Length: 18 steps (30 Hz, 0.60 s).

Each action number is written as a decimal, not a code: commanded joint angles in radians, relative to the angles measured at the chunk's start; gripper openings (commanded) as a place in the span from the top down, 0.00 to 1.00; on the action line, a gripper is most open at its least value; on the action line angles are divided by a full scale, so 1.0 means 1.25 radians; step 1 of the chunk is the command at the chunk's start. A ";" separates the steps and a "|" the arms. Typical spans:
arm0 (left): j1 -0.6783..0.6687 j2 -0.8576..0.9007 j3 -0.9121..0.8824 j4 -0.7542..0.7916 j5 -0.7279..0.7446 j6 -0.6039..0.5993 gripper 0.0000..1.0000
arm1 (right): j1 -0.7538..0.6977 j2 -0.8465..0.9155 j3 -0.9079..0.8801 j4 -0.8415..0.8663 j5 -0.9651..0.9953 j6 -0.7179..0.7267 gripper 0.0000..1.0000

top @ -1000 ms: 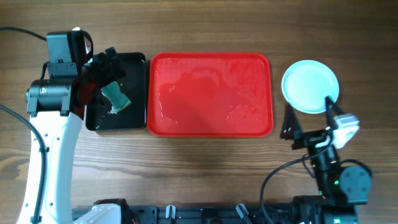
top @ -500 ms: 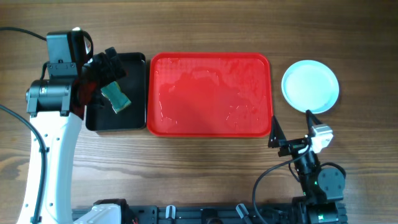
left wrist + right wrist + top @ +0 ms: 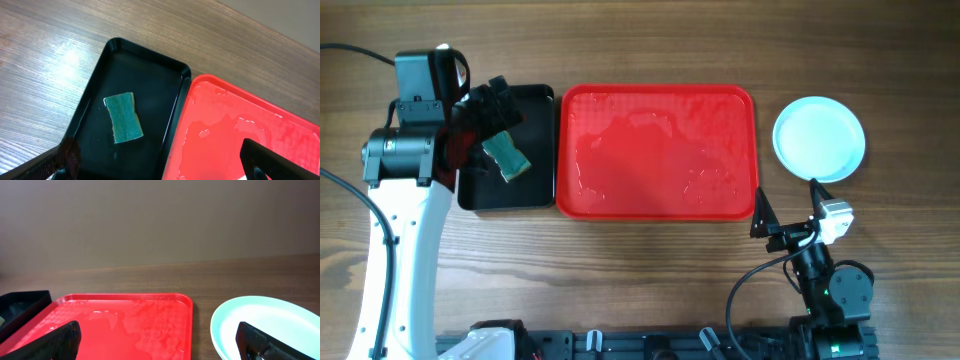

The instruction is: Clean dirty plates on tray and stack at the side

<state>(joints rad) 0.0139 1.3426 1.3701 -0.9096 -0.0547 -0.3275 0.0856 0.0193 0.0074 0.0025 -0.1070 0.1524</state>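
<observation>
Beside wet red tray (image 3: 658, 152), clean aqua plate (image 3: 819, 139)

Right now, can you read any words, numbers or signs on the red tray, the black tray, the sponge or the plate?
No text can be read anywhere in these pictures.
The red tray is plain, with only wet patches on it.
The black tray, the green sponge and the pale aqua plate bear no writing.
If the left arm or the right arm carries a label, it is too small to read.
</observation>
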 commanded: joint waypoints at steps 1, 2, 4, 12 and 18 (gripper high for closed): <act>-0.003 -0.001 0.003 0.002 0.004 -0.002 0.00 | 0.005 -0.006 -0.002 0.002 0.011 0.008 0.00; -0.003 -0.001 0.003 0.002 0.004 -0.002 0.00 | 0.005 -0.006 -0.002 0.002 0.011 0.008 0.01; -0.003 -0.001 0.003 0.002 0.004 -0.002 0.00 | 0.005 -0.006 -0.002 0.002 0.011 0.008 0.00; -0.010 -0.087 -0.011 0.005 -0.047 0.024 0.00 | 0.005 -0.006 -0.002 0.002 0.011 0.008 0.01; -0.008 -0.293 -0.190 0.134 -0.025 0.028 0.00 | 0.005 -0.006 -0.002 0.002 0.011 0.008 0.00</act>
<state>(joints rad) 0.0059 1.1439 1.2739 -0.8345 -0.0814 -0.3141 0.0856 0.0193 0.0074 0.0021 -0.1070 0.1528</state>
